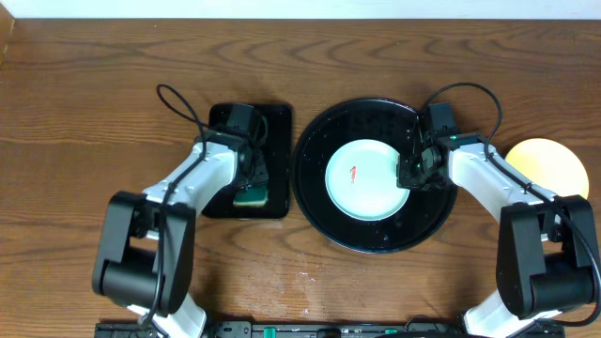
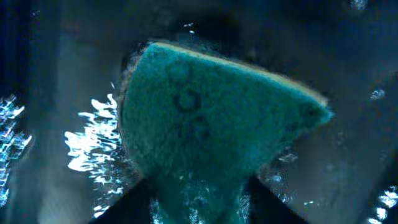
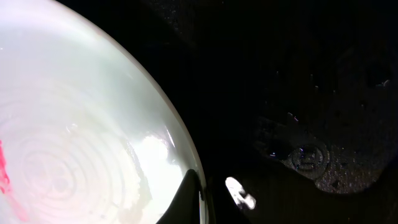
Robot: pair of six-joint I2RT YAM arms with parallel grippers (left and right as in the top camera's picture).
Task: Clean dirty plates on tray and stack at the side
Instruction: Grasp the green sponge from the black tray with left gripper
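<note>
Judging by how things lie, the job is partway through. One pale yellow plate (image 1: 547,161) sits off to the right on the wooden worktop (image 1: 94,94), with no mark on the part that shows. A mint-white plate (image 1: 376,192) lies in the middle of the round black tray (image 1: 319,214), and its red smear (image 1: 354,174) has not been wiped. I can see no third plate.

The left gripper (image 1: 252,183) is down over a green sponge (image 1: 251,197) in the small rectangular tray (image 1: 277,122). Its jaws appear to pinch the sponge, which narrows between them in the wrist view. The right gripper (image 1: 411,174) is at the plate's right rim; its jaws are closed.

The sponge is coarse, wet and wedge-shaped, with a yellow backing. The plate is smooth and shallow with faint rings, and the tray is glossy and beaded with water.
</note>
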